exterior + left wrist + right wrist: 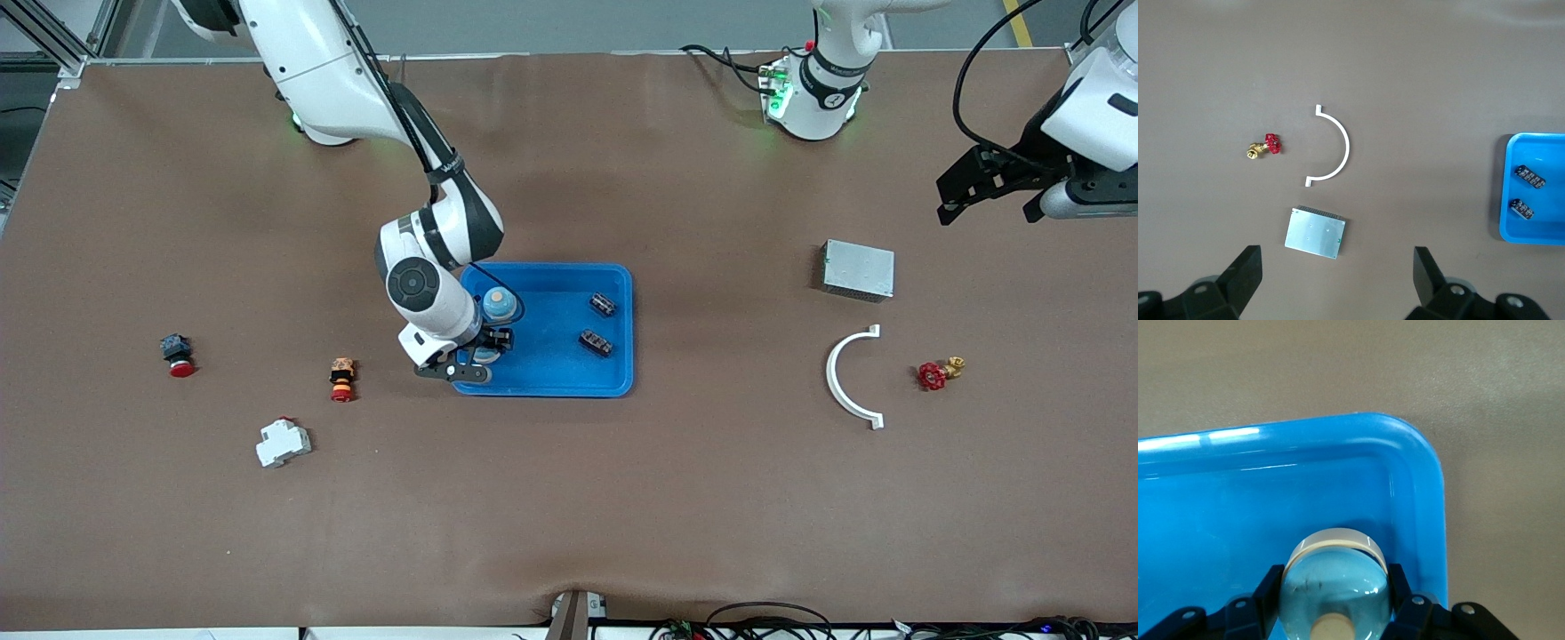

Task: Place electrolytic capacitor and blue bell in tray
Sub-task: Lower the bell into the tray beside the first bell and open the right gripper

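Wrist-only: bell [1336,587] between right jaws

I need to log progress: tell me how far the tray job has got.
Done: two dark capacitors lie in the blue tray, and one blue bell already sits there. In hand: the right gripper, over the tray's corner, is shut on a second blue bell. Left: release it and withdraw. The left gripper waits open above the grey metal box.
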